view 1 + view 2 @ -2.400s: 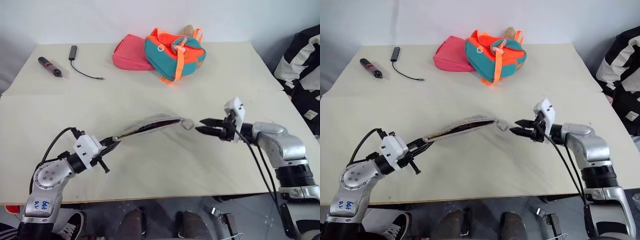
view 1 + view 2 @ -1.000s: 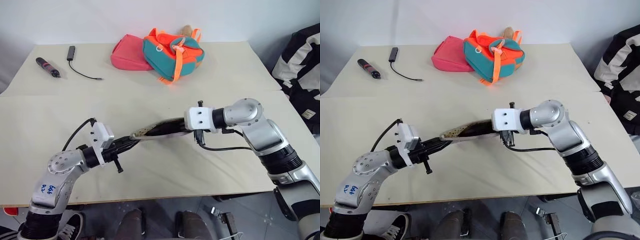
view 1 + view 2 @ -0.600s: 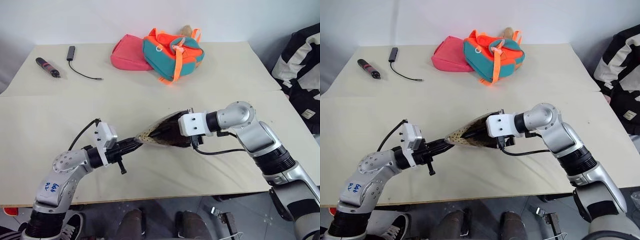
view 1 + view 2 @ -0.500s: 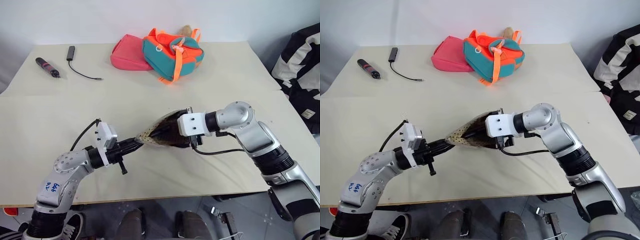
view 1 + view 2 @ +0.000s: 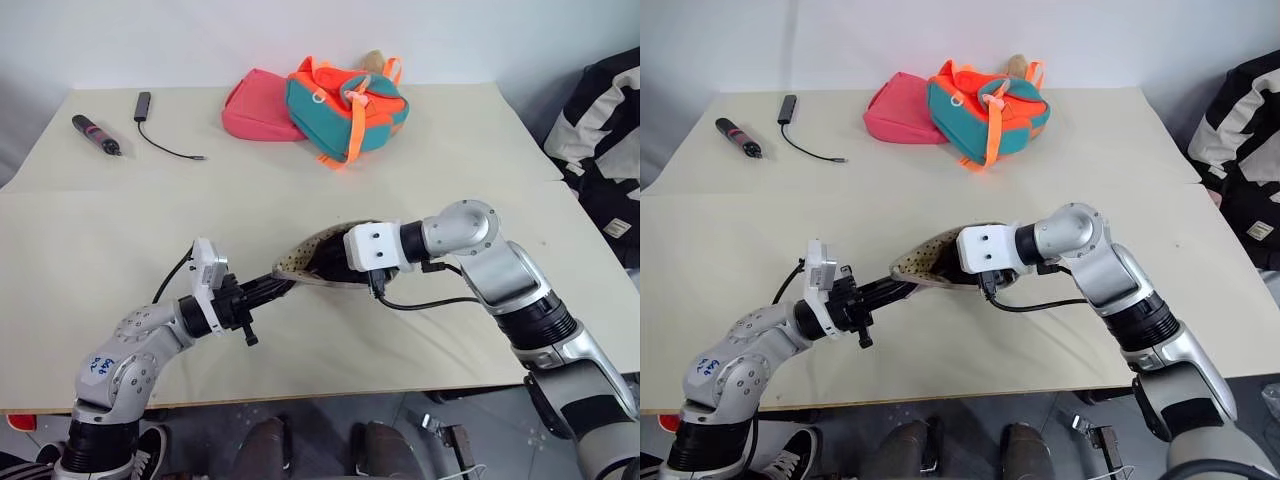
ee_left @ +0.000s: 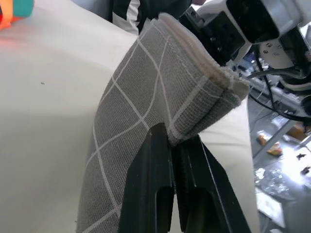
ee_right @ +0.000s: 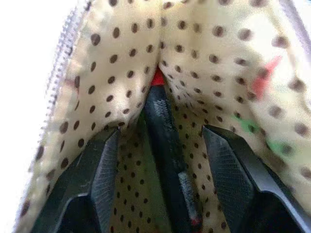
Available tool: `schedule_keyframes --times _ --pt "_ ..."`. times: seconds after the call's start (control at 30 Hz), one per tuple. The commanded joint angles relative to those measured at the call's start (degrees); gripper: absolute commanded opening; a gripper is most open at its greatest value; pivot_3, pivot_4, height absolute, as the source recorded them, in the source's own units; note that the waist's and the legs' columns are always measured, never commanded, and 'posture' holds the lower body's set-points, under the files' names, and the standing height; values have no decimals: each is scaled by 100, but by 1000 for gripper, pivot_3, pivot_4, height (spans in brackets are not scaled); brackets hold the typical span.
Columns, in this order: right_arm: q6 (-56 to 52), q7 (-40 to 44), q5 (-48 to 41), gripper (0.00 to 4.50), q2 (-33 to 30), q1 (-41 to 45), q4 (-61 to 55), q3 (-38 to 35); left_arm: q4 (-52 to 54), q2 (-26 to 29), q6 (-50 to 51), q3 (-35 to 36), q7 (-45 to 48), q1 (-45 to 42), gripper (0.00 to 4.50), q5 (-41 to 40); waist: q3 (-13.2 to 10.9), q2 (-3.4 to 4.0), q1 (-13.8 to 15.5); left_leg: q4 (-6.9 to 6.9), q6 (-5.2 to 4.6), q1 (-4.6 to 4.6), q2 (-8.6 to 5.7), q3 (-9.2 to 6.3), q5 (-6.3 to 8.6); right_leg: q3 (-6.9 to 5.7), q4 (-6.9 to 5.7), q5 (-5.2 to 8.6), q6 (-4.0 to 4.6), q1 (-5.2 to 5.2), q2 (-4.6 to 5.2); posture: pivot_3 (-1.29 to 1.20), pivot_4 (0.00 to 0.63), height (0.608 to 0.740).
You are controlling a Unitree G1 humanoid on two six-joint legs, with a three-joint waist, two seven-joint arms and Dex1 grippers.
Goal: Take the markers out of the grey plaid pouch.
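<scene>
Risk: right gripper [image 7: 160, 160], spread wide inside the grey plaid fabric pouch [image 6: 146, 121] pinched by the left gripper [image 6: 175, 194], may snag dotted lining, missing the dark red-ended marker [image 7: 165, 145].

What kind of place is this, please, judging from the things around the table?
Probably an indoor test room or lab: a plain light table against a bare wall, with staged items like a teal-orange backpack, a pink pouch and a loose cable.

You see the marker [image 7: 167, 145] inside the pouch [image 5: 312, 255], between the right gripper's [image 7: 163, 170] fingers; the left gripper [image 6: 172, 145] pinches the pouch's opposite end.
</scene>
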State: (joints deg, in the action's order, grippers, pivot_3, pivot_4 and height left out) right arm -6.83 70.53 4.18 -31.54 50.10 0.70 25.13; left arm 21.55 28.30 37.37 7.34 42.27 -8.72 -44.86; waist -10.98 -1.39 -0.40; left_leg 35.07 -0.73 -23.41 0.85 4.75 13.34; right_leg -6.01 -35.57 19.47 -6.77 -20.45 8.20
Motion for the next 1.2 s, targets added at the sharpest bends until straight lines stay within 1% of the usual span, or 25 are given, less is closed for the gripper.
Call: schedule_keyframes --times 0.03,0.13,0.33,0.43,0.53,0.6,0.77,0.97,1.1,1.2 --pt "200 -43 305 2788 138 226 205 224 127 -14 -74 17 106 49 0 -106 0 0 -2 -1 7 0 0 0 3 0 -2 0 0 -1 -1 0 150 740" --pt "234 -61 548 2788 193 242 405 392 83 -58 -89 -17 76 112 0 -45 0 0 12 -1 8 0 2 0 2 0 -1 0 1 -1 -9 0 150 740" --pt "292 -70 741 2788 248 224 610 413 108 -62 -127 -12 51 181 0 13 0 0 13 0 17 -1 1 0 9 2 0 0 1 -2 -18 0 150 740" --pt "222 -110 681 2211 315 211 606 310 124 -85 -153 -20 26 196 0 26 0 0 9 0 18 0 3 0 9 2 0 0 1 -2 -18 0 150 740" --pt "176 -92 596 1140 317 210 476 225 98 -102 -249 -33 -18 203 0 135 0 0 6 0 18 -1 3 0 9 3 0 0 1 -2 -18 0 150 740" --pt "150 -70 499 603 297 207 351 147 76 -111 -302 -36 -48 200 0 176 0 0 7 0 18 -1 3 0 10 3 1 0 1 -2 -18 0 150 740" --pt "105 -17 254 603 180 281 41 -114 1 -91 -456 -74 -65 205 0 328 0 0 10 0 21 -1 4 0 11 3 2 0 1 -2 -16 0 150 740" --pt "-119 -68 -22 603 132 490 43 -492 -85 -33 -651 -167 -20 242 0 525 0 0 11 0 23 -1 4 0 13 3 2 0 1 -2 -13 0 150 740" --pt "-591 -90 -94 603 -13 383 187 -541 -175 145 -1085 -406 194 305 0 1007 0 0 11 -1 23 -1 4 0 13 2 4 0 1 -2 -7 0 150 740" --pt "-973 -103 -310 603 39 340 145 -573 -227 201 -1458 -558 277 313 0 1326 0 0 12 -2 23 -2 4 2 14 2 5 0 1 -3 -6 0 150 740"
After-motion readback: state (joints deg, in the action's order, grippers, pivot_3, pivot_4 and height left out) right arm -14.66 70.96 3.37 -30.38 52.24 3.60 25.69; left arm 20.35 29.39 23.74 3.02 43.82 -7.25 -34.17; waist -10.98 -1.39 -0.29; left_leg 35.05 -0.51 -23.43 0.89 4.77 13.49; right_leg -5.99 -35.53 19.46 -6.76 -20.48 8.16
